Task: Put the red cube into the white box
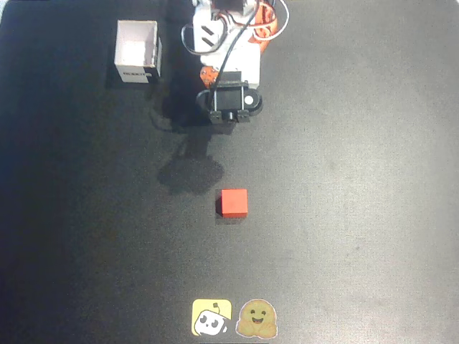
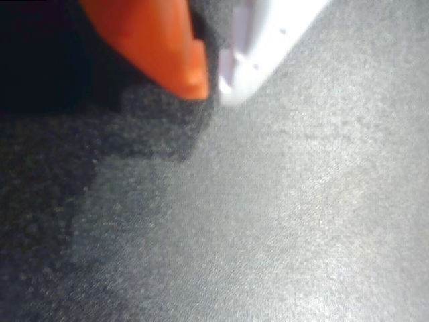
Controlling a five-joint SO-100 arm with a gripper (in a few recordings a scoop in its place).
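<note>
The red cube (image 1: 234, 203) lies on the dark mat near the middle of the overhead view, with nothing touching it. Far off at the upper left stands the white box (image 1: 138, 51), open at the top, with a dark label on its near wall. My arm (image 1: 231, 100) is folded up at the top centre, well behind the cube and to the right of the box. In the wrist view my gripper (image 2: 212, 87) is shut, the orange finger (image 2: 167, 47) and the white finger (image 2: 268, 40) meeting at their tips with nothing between them, above bare mat.
Two stickers, a yellow one (image 1: 211, 317) and a smiling brown one (image 1: 257, 319), lie at the mat's near edge. The arm's shadow (image 1: 190, 172) falls just up and left of the cube. The dark mat (image 1: 344, 215) stretches to the right of the cube.
</note>
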